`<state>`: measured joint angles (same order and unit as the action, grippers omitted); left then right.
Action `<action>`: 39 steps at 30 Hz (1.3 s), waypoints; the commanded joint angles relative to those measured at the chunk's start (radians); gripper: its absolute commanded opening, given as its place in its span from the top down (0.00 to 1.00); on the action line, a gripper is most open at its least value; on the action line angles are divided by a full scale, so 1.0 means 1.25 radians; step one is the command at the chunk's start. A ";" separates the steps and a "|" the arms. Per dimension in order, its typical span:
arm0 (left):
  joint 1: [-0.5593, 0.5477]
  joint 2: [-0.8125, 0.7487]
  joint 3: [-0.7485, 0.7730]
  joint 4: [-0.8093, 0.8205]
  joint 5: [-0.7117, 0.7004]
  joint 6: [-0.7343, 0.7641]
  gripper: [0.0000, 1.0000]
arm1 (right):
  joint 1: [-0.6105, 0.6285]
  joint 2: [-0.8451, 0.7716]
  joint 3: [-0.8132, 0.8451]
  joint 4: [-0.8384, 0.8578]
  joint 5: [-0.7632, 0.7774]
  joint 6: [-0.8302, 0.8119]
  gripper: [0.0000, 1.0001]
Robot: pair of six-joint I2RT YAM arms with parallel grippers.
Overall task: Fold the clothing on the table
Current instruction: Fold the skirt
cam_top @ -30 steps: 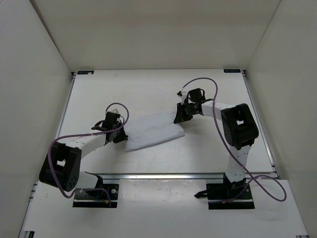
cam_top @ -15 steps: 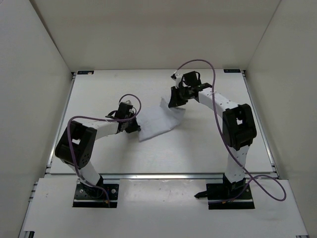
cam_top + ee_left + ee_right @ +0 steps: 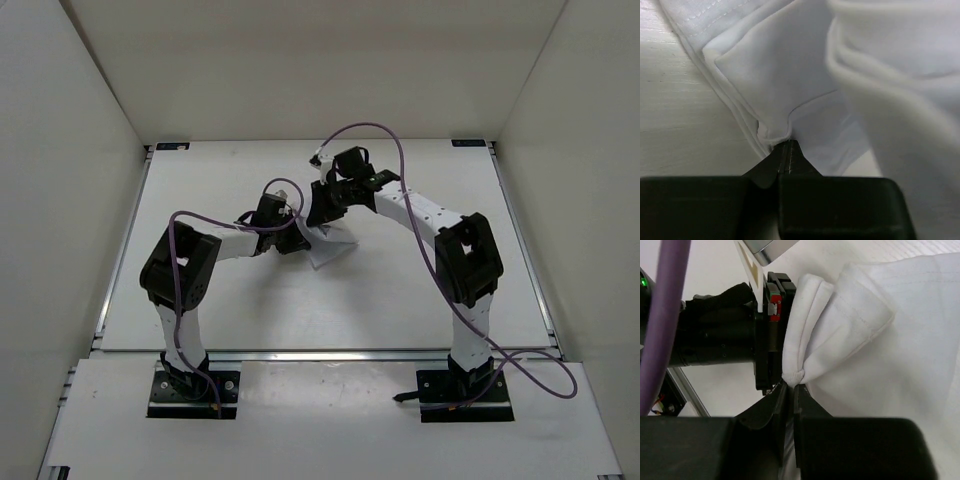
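The clothing (image 3: pixel 328 246), plain white fabric, is gathered into a small bunch near the middle of the table (image 3: pixel 420 290), lifted between both grippers. My left gripper (image 3: pixel 294 238) is shut on a pinched fold at its left edge; in the left wrist view its fingertips (image 3: pixel 785 146) meet on a hem of the clothing (image 3: pixel 790 75). My right gripper (image 3: pixel 318 214) sits just behind, shut on another fold. In the right wrist view its tips (image 3: pixel 790 385) nip a fabric pinch of the clothing (image 3: pixel 880 340), with the left gripper's black body (image 3: pixel 720 340) right next to it.
White walls enclose the table on three sides. A silver rail (image 3: pixel 330 354) runs along the near edge, and dark corner brackets (image 3: pixel 170 146) (image 3: pixel 470 143) mark the far corners. Purple cables (image 3: pixel 375 130) loop over both arms.
Both grippers have moved toward the back middle and drawn close together. The clothing, spread flat a second ago, is now folded into a narrow bunch between them.
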<state>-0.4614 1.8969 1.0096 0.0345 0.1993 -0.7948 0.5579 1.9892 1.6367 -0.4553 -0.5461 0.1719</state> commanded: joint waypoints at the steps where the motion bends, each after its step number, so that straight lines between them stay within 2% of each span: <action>1: 0.001 0.024 -0.016 -0.036 0.014 -0.004 1.00 | 0.024 0.025 0.015 0.040 -0.025 0.034 0.99; 3: 0.008 0.014 -0.025 -0.014 0.015 -0.003 1.00 | 0.016 0.053 0.024 0.032 -0.037 0.037 0.99; 4: 0.020 0.007 -0.030 -0.012 0.018 -0.002 1.00 | 0.013 0.058 0.026 0.032 -0.044 0.046 0.96; 5: 0.030 0.004 -0.033 -0.008 0.027 -0.001 1.00 | 0.015 0.066 0.020 0.038 -0.051 0.045 0.84; 6: 0.035 0.001 -0.033 -0.010 0.031 0.004 1.00 | 0.008 0.067 0.014 0.049 -0.055 0.048 0.82; 8: 0.039 -0.008 -0.038 -0.017 0.028 0.008 1.00 | 0.005 0.064 0.000 0.068 -0.038 0.041 0.91; 10: 0.045 -0.014 -0.036 -0.021 0.026 0.020 1.00 | -0.005 0.080 0.013 0.075 -0.031 0.042 0.93; 12: 0.043 -0.014 -0.036 -0.025 0.040 0.021 1.00 | -0.023 0.093 0.036 0.065 -0.060 0.044 0.78; 14: 0.050 -0.017 -0.039 -0.028 0.061 0.022 1.00 | -0.039 0.109 0.070 0.060 -0.141 0.062 0.38; 15: 0.054 -0.023 -0.042 -0.028 0.075 0.023 1.00 | -0.045 0.099 0.070 0.068 -0.154 0.063 0.02; 18: 0.062 -0.053 -0.053 -0.067 0.084 0.041 1.00 | -0.043 0.047 0.052 0.093 -0.123 0.070 0.01; 22: 0.082 -0.109 -0.030 -0.149 0.059 0.099 1.00 | -0.065 -0.016 0.005 0.143 -0.093 0.087 0.05; 23: 0.088 -0.127 -0.027 -0.167 0.055 0.106 1.00 | -0.076 -0.021 -0.001 0.136 -0.093 0.086 0.16; 24: 0.101 -0.138 -0.033 -0.174 0.061 0.113 0.99 | -0.082 -0.021 -0.008 0.136 -0.105 0.083 0.35; 25: 0.111 -0.161 -0.035 -0.174 0.065 0.119 0.99 | -0.087 -0.021 -0.022 0.136 -0.112 0.089 0.49; 26: 0.116 -0.180 -0.038 -0.175 0.063 0.114 1.00 | -0.095 -0.025 -0.029 0.136 -0.126 0.102 0.77; 27: 0.122 -0.188 -0.039 -0.174 0.074 0.119 1.00 | -0.093 -0.027 -0.053 0.138 -0.152 0.114 0.92; 28: 0.126 -0.193 -0.038 -0.177 0.070 0.122 1.00 | -0.094 -0.033 -0.067 0.146 -0.158 0.117 1.00; 34: 0.127 -0.230 -0.019 -0.253 0.068 0.138 1.00 | -0.052 -0.073 -0.251 0.279 -0.156 0.127 1.00; 39: 0.135 -0.329 -0.033 -0.263 0.112 0.144 0.99 | -0.058 0.012 -0.265 0.299 -0.204 0.141 1.00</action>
<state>-0.2981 1.5951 0.9630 -0.2790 0.2958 -0.6384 0.4953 1.9728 1.2903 -0.1688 -0.7612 0.3378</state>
